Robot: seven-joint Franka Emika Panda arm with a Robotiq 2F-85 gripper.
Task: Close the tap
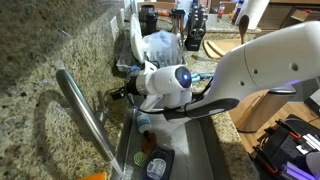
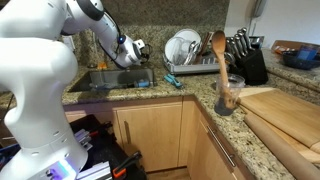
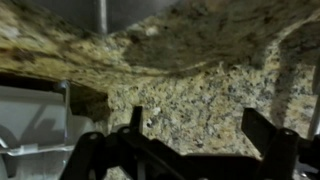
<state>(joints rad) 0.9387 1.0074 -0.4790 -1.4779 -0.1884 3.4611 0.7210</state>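
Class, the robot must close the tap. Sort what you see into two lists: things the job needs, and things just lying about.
Needed for the job:
tap
gripper

Just lying about:
dish rack
wooden spoon
knife block
cutting board

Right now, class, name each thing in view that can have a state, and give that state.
Pincer: open, gripping nothing.
Tap: no running water visible; whether closed cannot be told.
Dish rack: loaded with plates.
Wooden spoon: upright in a jar.
Knife block: holds knives.
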